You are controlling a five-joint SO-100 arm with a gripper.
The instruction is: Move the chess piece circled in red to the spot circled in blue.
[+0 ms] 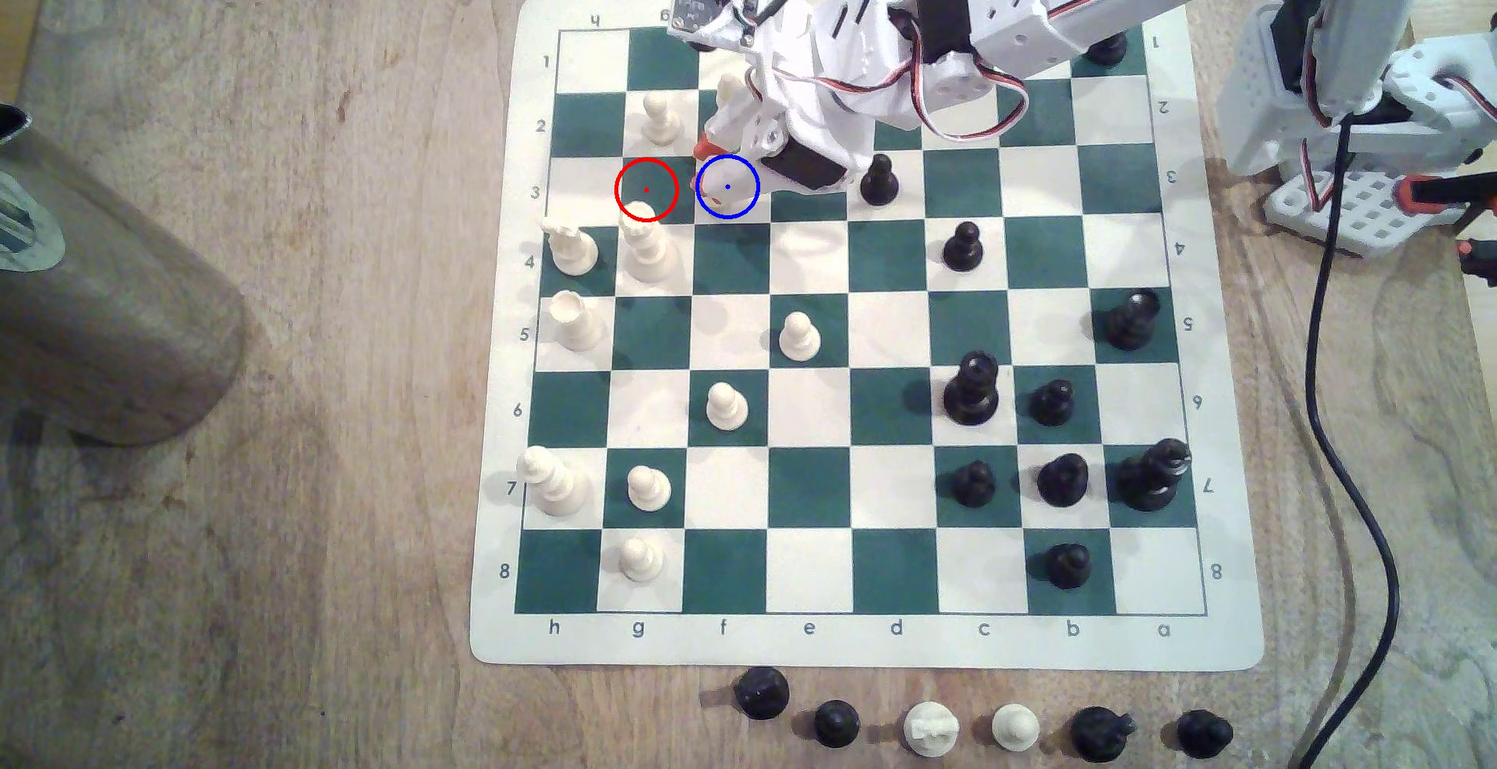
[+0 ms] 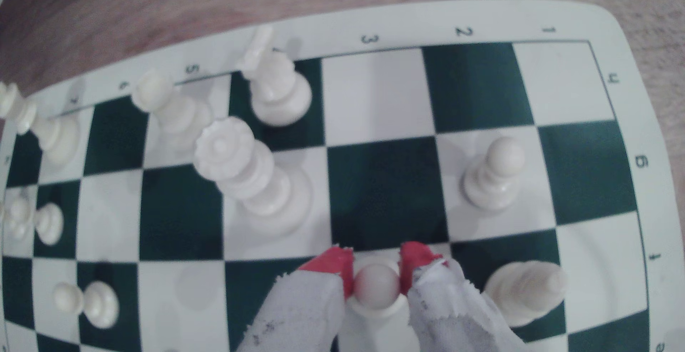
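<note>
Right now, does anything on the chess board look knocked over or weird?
No piece looks knocked over. Two small oddities: the red ring circles an empty green square, because the white pawn sits pinched in the gripper at the blue ring, and the white wrap on the fingers looks frayed.

Six captured pieces [image 1: 980, 724] line the chessboard's [image 1: 867, 647] edge.

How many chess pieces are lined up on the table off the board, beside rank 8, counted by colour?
Black pieces: 4
White pieces: 2
Total: 6
</note>
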